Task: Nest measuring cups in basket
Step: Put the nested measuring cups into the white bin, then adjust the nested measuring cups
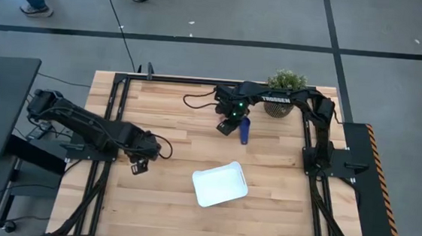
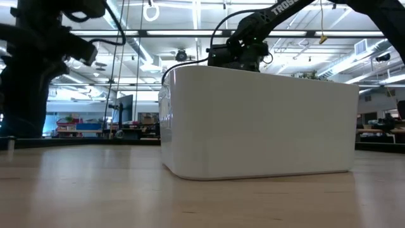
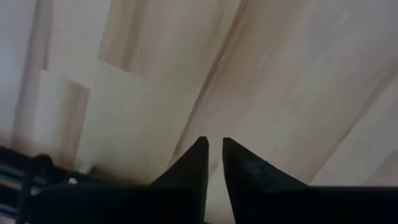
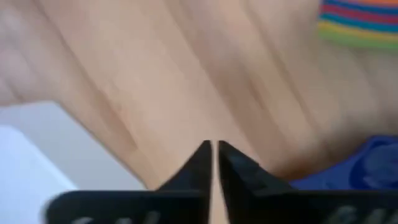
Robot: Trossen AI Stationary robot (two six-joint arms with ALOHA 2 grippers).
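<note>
A blue measuring cup (image 1: 245, 130) lies on the wooden table at the far middle, and shows at the edge of the right wrist view (image 4: 373, 163). My right gripper (image 1: 229, 127) (image 4: 213, 149) hovers just to the cup's left, shut with nothing between its fingers. The white basket (image 1: 219, 184) (image 2: 259, 120) stands nearer the table's front edge, right of centre. My left gripper (image 1: 141, 165) (image 3: 213, 146) points down over bare wood left of the basket. Its fingers are shut to a narrow slit with nothing between them. Other measuring cups show in a nested, many-coloured stack at the top right of the right wrist view.
A potted plant in a striped woven pot (image 1: 280, 102) (image 4: 360, 22) stands at the far right, close behind the right arm. A black cable (image 1: 197, 99) lies at the far edge. Bare wood lies between the blue cup and the basket.
</note>
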